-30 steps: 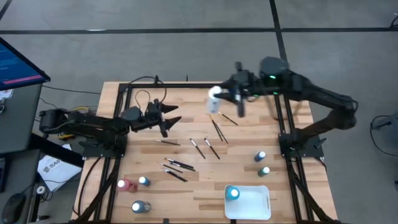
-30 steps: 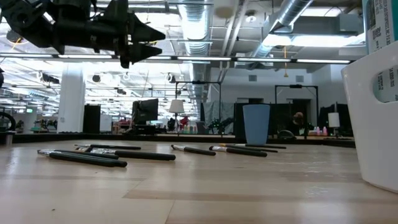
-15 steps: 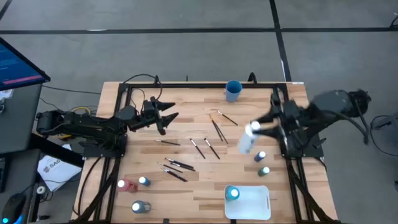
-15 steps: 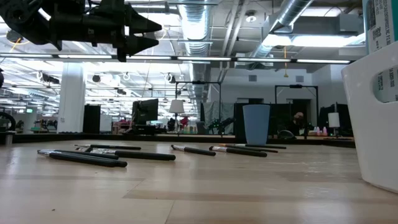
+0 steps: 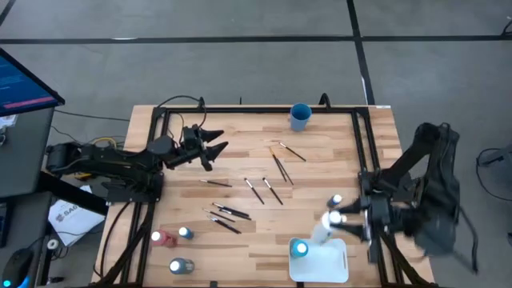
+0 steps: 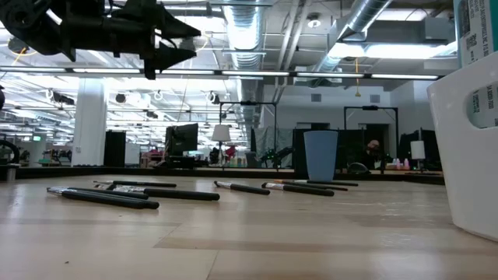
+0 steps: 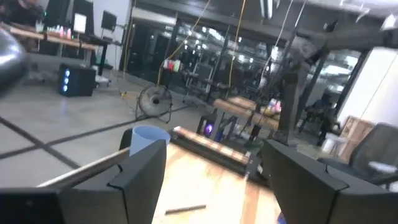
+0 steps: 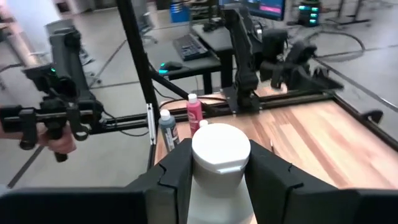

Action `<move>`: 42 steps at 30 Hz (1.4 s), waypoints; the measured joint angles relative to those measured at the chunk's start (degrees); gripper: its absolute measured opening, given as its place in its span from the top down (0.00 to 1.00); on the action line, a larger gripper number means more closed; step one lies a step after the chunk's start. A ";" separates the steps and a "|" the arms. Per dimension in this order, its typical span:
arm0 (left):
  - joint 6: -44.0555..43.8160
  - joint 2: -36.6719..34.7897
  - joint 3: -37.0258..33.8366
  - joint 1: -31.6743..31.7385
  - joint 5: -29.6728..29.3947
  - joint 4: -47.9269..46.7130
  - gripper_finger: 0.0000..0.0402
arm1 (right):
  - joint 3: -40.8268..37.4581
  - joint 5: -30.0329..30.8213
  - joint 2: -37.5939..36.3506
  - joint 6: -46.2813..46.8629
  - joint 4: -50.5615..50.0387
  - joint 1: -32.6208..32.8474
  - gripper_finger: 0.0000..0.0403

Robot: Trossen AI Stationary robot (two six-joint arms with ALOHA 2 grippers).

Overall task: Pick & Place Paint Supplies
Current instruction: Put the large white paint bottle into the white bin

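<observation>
High view. My right gripper (image 5: 340, 226) hangs over the near right part of the table (image 5: 256, 240), just at the far edge of the white tray (image 5: 330, 265), with a whitish paint bottle (image 5: 323, 228) clamped between its fingers. One bottle with a light cap (image 5: 299, 249) already stands in the tray's left corner. Risk as I judge it: the carried bottle sits close to that one, so a descent slightly off could knock it over or catch the tray rim. Two more bottles (image 5: 337, 210) stand just beside the arm and could be swept. My left gripper (image 5: 214, 146) hovers over the far left, fingers spread, empty. The paintbrushes (image 5: 272, 178) lie scattered mid-table, three bottles (image 5: 172, 244) near left, the blue cup (image 5: 300, 117) at the far edge.

Low view. The left gripper (image 6: 183, 41) hangs well above the brushes (image 6: 124, 194). The tray wall (image 6: 467, 148) fills the right side; the held bottle cannot be seen here.

Left wrist view. Fingers (image 7: 143, 177) wide apart, nothing between them; cup (image 7: 148, 138) ahead.

Right wrist view. Both pads (image 8: 177, 168) press the whitish bottle (image 8: 219, 163) just below its cap. A grip that high could let it swing or tip on release. Red and blue bottles (image 8: 194, 112) stand beyond.
</observation>
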 joint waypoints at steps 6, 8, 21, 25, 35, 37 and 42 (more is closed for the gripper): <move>0.03 -2.94 0.00 -0.02 2.40 0.09 0.36 | -0.43 9.73 9.02 12.98 0.00 4.23 0.72; 0.06 -4.26 0.00 -0.02 3.08 0.00 0.36 | -0.43 11.61 11.94 16.73 -0.09 5.14 0.72; 0.10 -11.88 0.00 -4.03 3.11 -0.07 0.36 | -0.43 14.68 26.75 37.38 -0.12 7.56 0.72; 0.14 -11.83 0.00 -5.12 3.11 -0.13 0.36 | -0.40 15.01 29.06 37.58 -0.22 6.51 0.71; 0.18 -11.75 0.00 -5.53 3.09 -0.08 0.36 | -0.40 13.01 31.00 38.49 -1.64 3.88 0.71; 0.12 -11.75 0.00 -5.53 3.09 -0.08 0.36 | -0.40 12.62 31.00 38.49 -1.81 3.93 0.71; 0.12 -11.75 0.00 -5.53 3.10 -0.08 0.36 | -0.40 11.31 30.98 38.49 -2.50 3.80 0.71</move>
